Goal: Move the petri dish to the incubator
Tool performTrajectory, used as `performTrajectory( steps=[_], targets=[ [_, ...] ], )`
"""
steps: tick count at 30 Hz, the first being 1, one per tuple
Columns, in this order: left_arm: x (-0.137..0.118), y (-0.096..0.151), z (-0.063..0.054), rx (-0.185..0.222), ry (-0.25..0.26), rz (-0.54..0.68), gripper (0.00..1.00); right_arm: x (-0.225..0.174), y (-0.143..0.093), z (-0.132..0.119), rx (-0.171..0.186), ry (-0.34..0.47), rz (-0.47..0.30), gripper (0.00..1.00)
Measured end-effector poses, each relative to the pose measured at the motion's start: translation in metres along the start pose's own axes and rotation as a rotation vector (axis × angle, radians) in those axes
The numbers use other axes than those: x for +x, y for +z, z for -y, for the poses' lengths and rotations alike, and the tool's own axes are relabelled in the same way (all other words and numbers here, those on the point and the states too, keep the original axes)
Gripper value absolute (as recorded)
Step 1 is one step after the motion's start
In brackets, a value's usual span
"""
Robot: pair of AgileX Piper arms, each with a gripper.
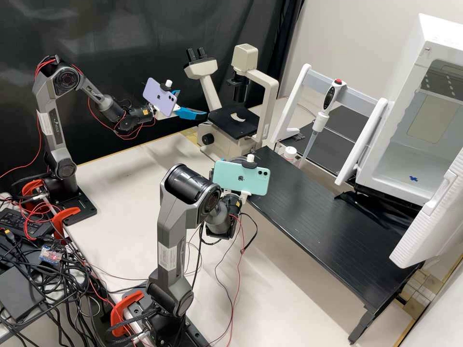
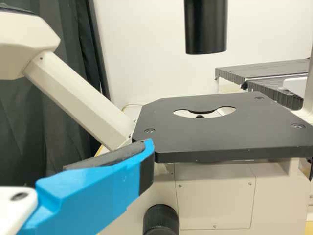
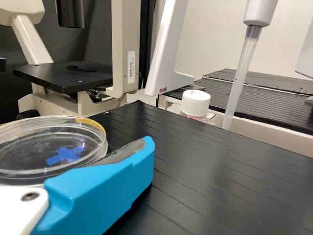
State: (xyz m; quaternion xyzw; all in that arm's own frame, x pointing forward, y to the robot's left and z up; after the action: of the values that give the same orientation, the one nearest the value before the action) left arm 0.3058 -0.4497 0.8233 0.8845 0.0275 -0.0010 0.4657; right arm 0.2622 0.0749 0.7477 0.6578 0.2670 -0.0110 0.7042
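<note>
Petri dish (image 3: 29,147), one: clasped by right gripper (image 3: 105,152), near black shelf (image 3: 220,171). Left gripper (image 1: 193,103): spread, unladen. Handling: light squeeze, dish level, wide of incubator (image 1: 436,33) door (image 1: 431,217), lowered softly onto floor mark (image 1: 413,178).

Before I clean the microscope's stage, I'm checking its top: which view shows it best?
The left wrist view: the stage is close there, its opening and screws plain to see. The high view shows it smaller, from above, opening included; the right wrist view shows it at a shallow slant.
</note>
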Motion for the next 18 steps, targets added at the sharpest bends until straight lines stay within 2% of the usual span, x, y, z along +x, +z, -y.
performTrajectory(
  steps=[18],
  targets=[
    [0.0000,0.0000,0.0000,0.000,0.000,0.000,1.00,0.0015,0.0028,-0.0024,0.013,-0.006,0.021,0.00]
  ],
)
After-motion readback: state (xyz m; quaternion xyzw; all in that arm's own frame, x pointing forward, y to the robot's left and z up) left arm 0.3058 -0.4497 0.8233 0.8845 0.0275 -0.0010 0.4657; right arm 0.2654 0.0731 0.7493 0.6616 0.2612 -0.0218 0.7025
